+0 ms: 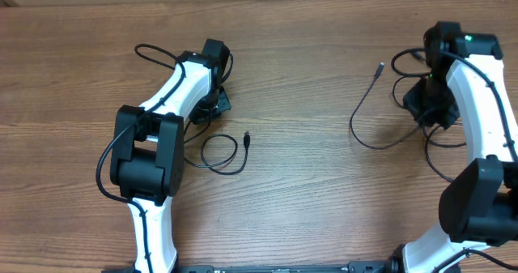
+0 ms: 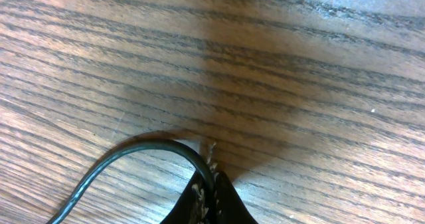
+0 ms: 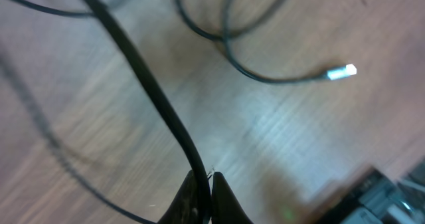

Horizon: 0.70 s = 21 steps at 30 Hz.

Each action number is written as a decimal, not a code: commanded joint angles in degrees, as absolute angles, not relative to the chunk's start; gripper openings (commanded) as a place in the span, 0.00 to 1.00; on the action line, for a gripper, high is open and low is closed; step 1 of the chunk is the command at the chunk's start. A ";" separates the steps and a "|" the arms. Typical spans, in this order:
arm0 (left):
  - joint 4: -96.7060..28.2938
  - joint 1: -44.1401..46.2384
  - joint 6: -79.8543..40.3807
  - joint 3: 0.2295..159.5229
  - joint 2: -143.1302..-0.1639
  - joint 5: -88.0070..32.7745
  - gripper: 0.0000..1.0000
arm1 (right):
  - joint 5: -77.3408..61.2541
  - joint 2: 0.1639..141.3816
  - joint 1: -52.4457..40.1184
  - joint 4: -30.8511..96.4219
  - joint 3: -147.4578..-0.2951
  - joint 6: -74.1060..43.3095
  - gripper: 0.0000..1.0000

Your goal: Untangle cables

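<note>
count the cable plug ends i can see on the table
3. One plug end lies just right of the left arm; another lies left of the right arm, and one near the right gripper. More may hide under the arms.

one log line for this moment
left gripper: shut on left cable | right gripper: shut on right cable | both apart, left on table, right held up

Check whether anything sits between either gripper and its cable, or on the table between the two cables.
Nothing visible. The left gripper is shut on the left cable, the right gripper on the right cable, each pinched at the fingertips. Overhead, only bare table lies between the two cables.
</note>
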State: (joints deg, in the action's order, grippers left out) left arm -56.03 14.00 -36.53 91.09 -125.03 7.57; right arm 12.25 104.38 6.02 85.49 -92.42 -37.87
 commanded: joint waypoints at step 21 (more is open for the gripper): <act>-54.72 13.89 -37.32 88.27 -129.01 7.64 0.05 | 18.02 104.01 11.97 84.75 -81.56 -46.39 0.30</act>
State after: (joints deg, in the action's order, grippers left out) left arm -55.94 14.00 -36.53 91.05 -125.03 7.57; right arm 16.97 104.38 11.92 84.97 -81.89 -46.02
